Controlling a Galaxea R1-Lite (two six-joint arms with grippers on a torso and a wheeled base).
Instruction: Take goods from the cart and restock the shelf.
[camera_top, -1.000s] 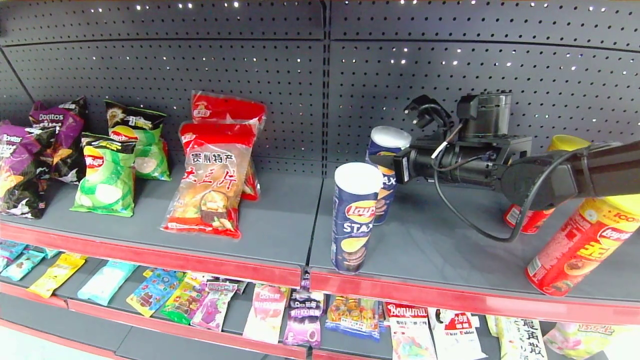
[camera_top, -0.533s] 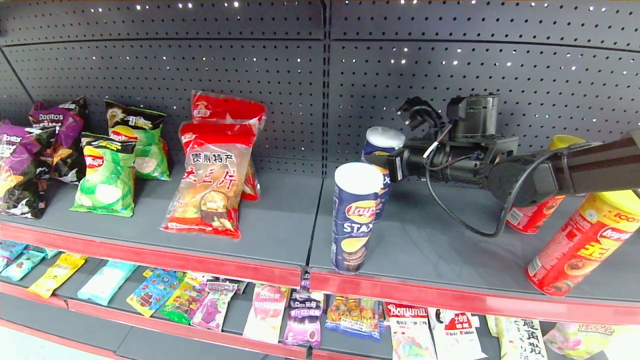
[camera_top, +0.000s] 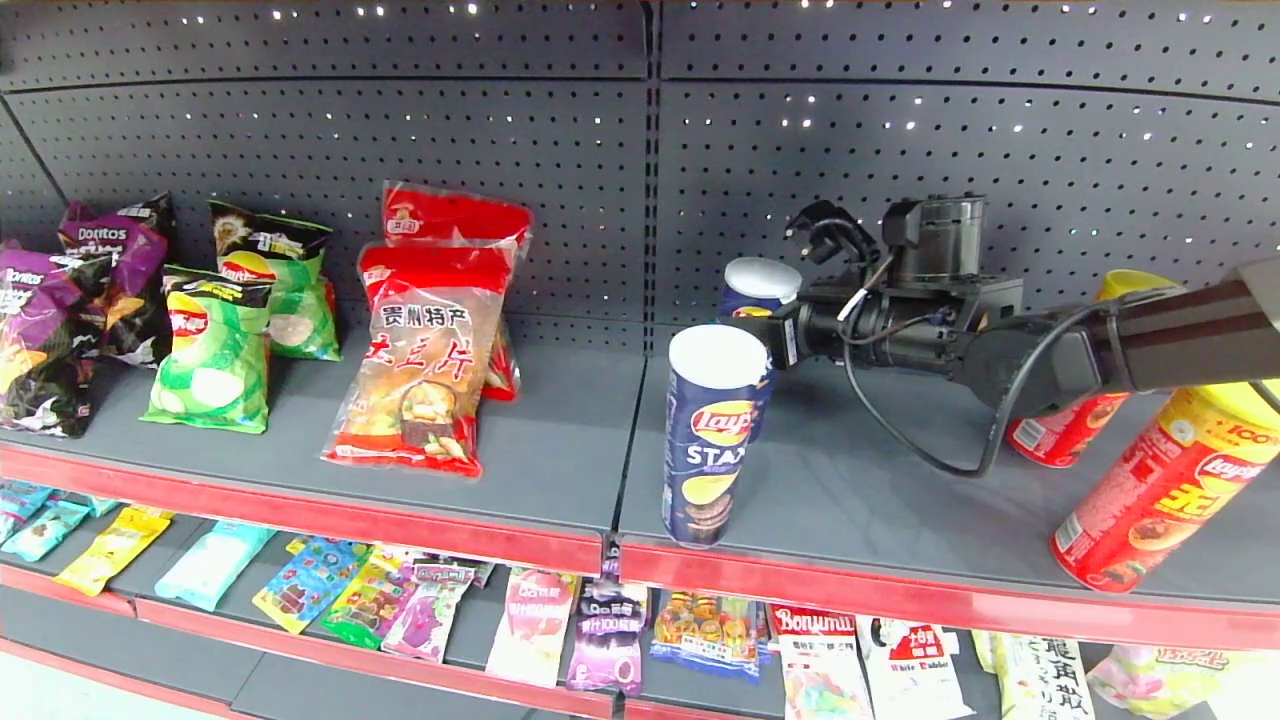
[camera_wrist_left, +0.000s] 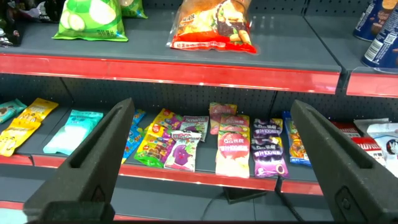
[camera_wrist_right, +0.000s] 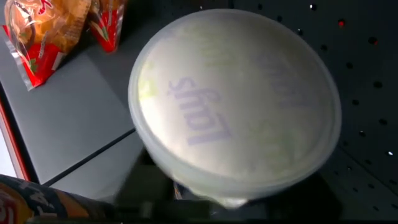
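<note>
My right gripper (camera_top: 770, 330) is letting go of a blue chip can (camera_top: 755, 287) with a white lid (camera_wrist_right: 236, 99), standing on the upper shelf (camera_top: 860, 480) near the pegboard back. That can sits just behind a second upright blue chip can (camera_top: 712, 435) at the shelf's front edge, which partly hides it. The front can's printed side shows at the corner of the right wrist view (camera_wrist_right: 37, 202). My left gripper (camera_wrist_left: 211, 109) hangs open, low in front of the shelving, with nothing between its fingers (camera_wrist_left: 93, 168).
Red chip cans (camera_top: 1160, 490) lean at the right of the upper shelf. Red snack bags (camera_top: 425, 360), green bags (camera_top: 215, 350) and purple bags (camera_top: 60, 300) fill its left section. Small candy packets (camera_wrist_left: 239, 146) line the lower shelf. Bare shelf lies between the blue and red cans.
The right arm has carried the blue can to the left along the back of the shelf, so it now sits more behind the front blue can.
</note>
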